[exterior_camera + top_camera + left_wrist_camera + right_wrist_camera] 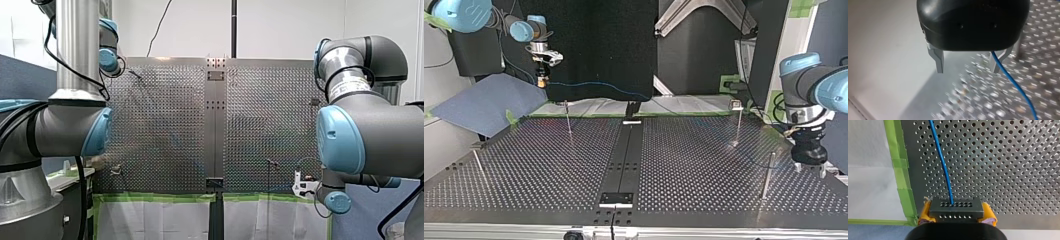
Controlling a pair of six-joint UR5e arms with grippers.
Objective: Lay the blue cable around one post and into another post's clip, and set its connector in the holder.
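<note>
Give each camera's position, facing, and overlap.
Front view: behind the shoulders, over the perforated table; my left arm, my right arm at its sides.
Top view: across the table, facing the arms; my right pincer at its left, my left pincer at its right.
Left wrist view: on my left wrist, past open metal fingers at the table.
Right wrist view: on my right wrist, yellow pads shut on the connector.
Shared: blue cable in top and both wrist views.

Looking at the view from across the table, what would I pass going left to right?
Leaning thin post → my right gripper holding the connector → upright post → centre rail → clip-topped post → plain post → my left gripper.
</note>
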